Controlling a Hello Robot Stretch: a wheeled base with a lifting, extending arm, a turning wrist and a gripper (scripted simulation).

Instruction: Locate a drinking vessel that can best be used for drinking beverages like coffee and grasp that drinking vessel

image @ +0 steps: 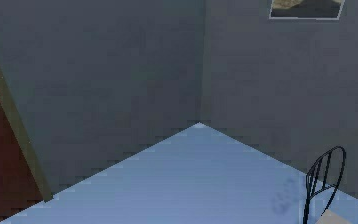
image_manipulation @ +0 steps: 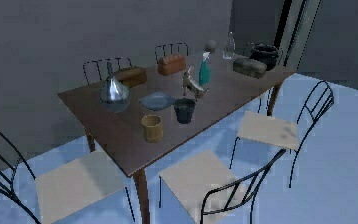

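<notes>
A dark brown wooden table (image_manipulation: 107, 118) stands in the arm side view with several things on it. Near its front edge sits a small dark cup (image_manipulation: 184, 110). A tan cup (image_manipulation: 151, 128) stands just left of it, closer to the edge. Behind them lies a blue plate (image_manipulation: 155, 101).
Also on the table are a silvery cone-shaped vessel (image_manipulation: 114, 91), two brown loaves of bread, a teal bottle (image_manipulation: 203, 72), a clear bottle (image_manipulation: 228, 47) and a dark pot (image_manipulation: 264, 54). Wire chairs (image_manipulation: 272, 130) ring it. The forward view has a grey wall corner (image: 202, 60), a chair (image: 322, 185) and a doorway (image: 2, 140).
</notes>
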